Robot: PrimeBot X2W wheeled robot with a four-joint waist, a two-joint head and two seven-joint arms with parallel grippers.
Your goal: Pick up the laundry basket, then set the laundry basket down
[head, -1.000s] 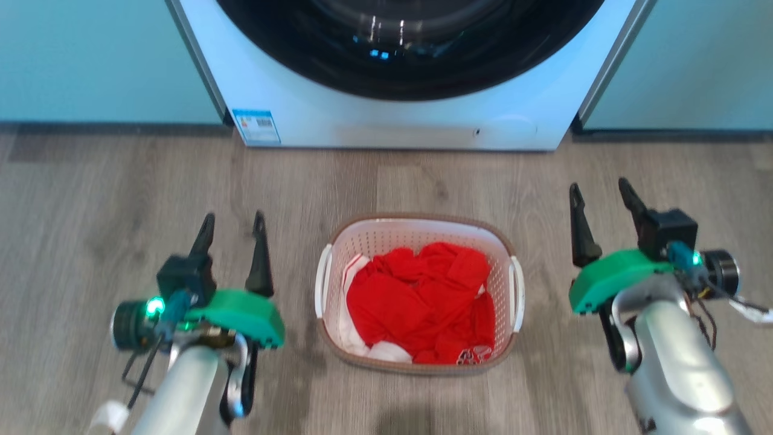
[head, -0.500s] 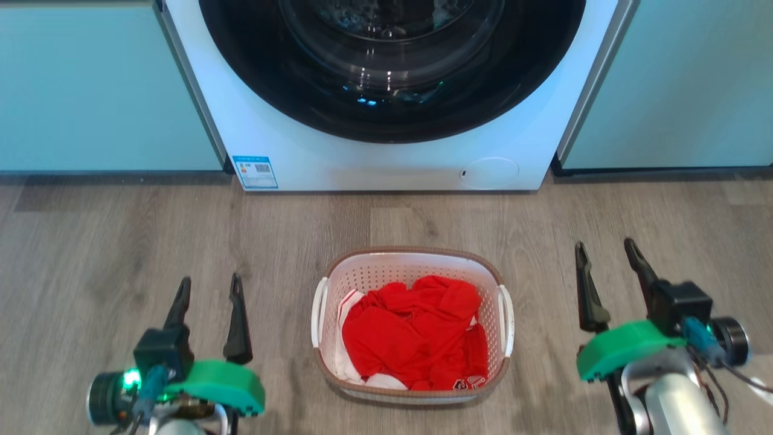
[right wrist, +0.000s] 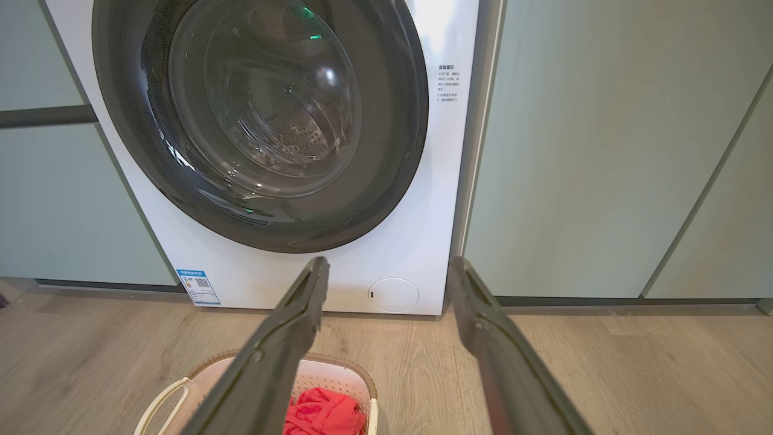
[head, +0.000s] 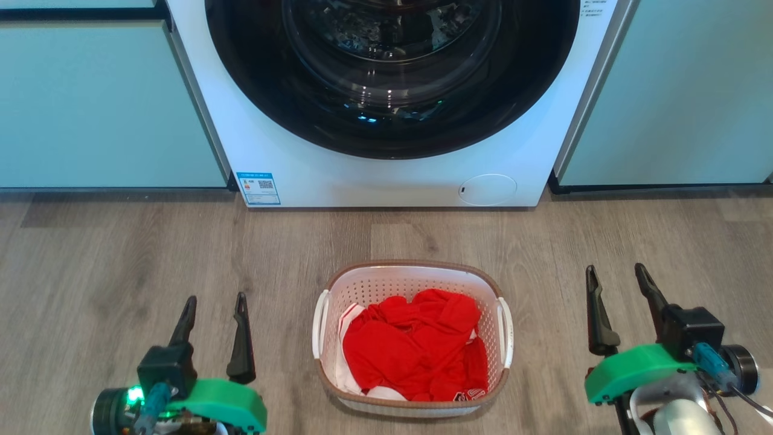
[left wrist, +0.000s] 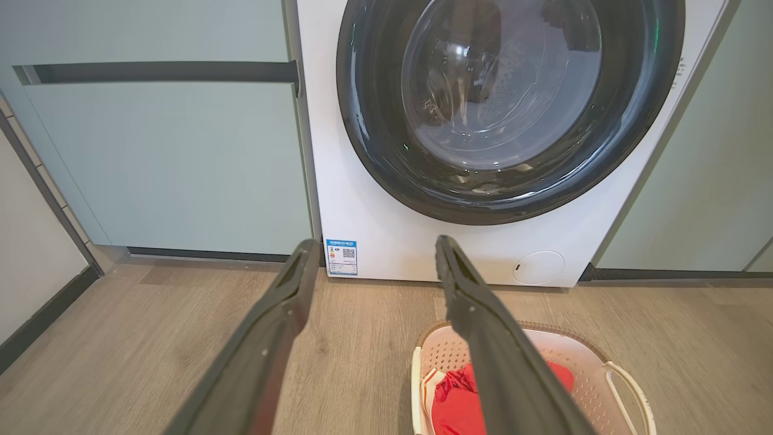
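Observation:
The laundry basket [head: 362, 284], white with perforated walls, a brown rim and two white side handles, stands on the wooden floor in front of the washer, holding red clothes [head: 416, 344]. My left gripper [head: 216, 301] is open to the basket's left, apart from it, nothing between its fingers. My right gripper [head: 615, 273] is open to the basket's right, also apart from it. In the left wrist view the basket [left wrist: 595, 356] lies at the lower right behind the open left gripper [left wrist: 374, 244]. The right wrist view has the basket [right wrist: 338, 368] at the lower left, past the open right gripper [right wrist: 386, 263].
A white front-loading washer [head: 392, 175] with a dark round door stands just behind the basket. Pale green cabinet fronts [head: 102, 103] flank it on both sides. Bare wooden floor [head: 121, 254] stretches left and right of the basket. A wall with a dark skirting [left wrist: 36, 302] runs at the far left.
The head camera has tilted up, so the washer door shows more fully and everything sits lower in the picture. Both grippers stay open beside the basket, which rests on the floor throughout.

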